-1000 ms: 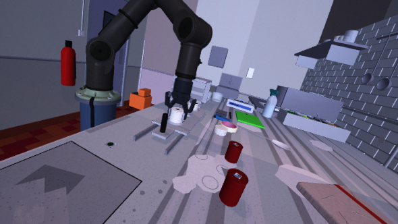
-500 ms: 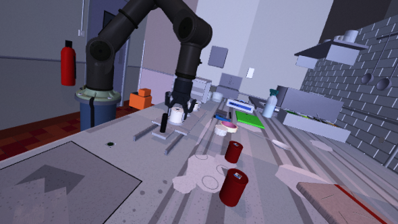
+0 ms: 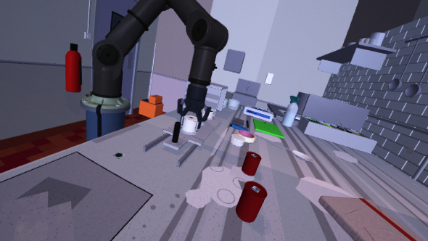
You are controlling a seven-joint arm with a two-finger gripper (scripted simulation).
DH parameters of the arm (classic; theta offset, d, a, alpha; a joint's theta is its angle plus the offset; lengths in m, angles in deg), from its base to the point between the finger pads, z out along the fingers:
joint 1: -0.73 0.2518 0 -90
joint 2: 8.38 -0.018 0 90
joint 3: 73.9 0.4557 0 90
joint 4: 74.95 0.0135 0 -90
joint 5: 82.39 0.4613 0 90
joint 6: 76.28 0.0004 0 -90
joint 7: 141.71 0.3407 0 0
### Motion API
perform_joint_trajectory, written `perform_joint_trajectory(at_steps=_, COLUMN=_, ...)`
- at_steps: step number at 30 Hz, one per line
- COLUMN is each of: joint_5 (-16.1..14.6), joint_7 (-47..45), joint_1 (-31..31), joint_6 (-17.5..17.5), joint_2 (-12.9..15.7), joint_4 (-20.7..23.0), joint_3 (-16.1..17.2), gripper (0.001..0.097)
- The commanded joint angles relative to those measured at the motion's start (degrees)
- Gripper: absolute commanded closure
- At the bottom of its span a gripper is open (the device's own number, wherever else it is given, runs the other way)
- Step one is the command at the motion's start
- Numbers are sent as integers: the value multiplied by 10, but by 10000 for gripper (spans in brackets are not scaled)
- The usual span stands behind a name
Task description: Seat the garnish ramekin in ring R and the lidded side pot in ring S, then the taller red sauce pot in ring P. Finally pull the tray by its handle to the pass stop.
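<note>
My gripper (image 3: 192,118) stands over the grey tray (image 3: 196,130) at the back of the counter, its fingers close to a white pot (image 3: 189,124) that sits on the tray. The tray's black upright handle (image 3: 176,132) stands at its near end. Another small white pot (image 3: 211,114) sits further back on the tray, partly hidden by the fingers. Two red sauce pots stand on the counter nearer me, one (image 3: 251,163) behind and one (image 3: 251,201) in front. A white ramekin with a pink rim (image 3: 246,136) lies right of the tray.
A small white cup (image 3: 237,140) sits beside the ramekin. A green board (image 3: 268,128), a spray bottle (image 3: 290,111) and a spoon (image 3: 302,155) lie to the right. Ring marks (image 3: 225,196) show on a pale patch by the red pots.
</note>
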Motion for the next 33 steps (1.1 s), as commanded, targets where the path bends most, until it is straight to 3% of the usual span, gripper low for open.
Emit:
perform_joint_trajectory(at_steps=1, joint_5=0, joint_7=0, joint_1=0, joint_6=0, joint_2=0, joint_4=1, joint_3=0, gripper=731)
perform_joint_trajectory(at_steps=28, joint_5=0, joint_7=0, joint_1=0, joint_6=0, joint_2=0, joint_4=0, joint_3=0, gripper=191)
perform_joint_trajectory(at_steps=33, joint_5=0, joint_7=0, joint_1=0, joint_6=0, joint_2=0, joint_4=0, joint_3=0, gripper=181)
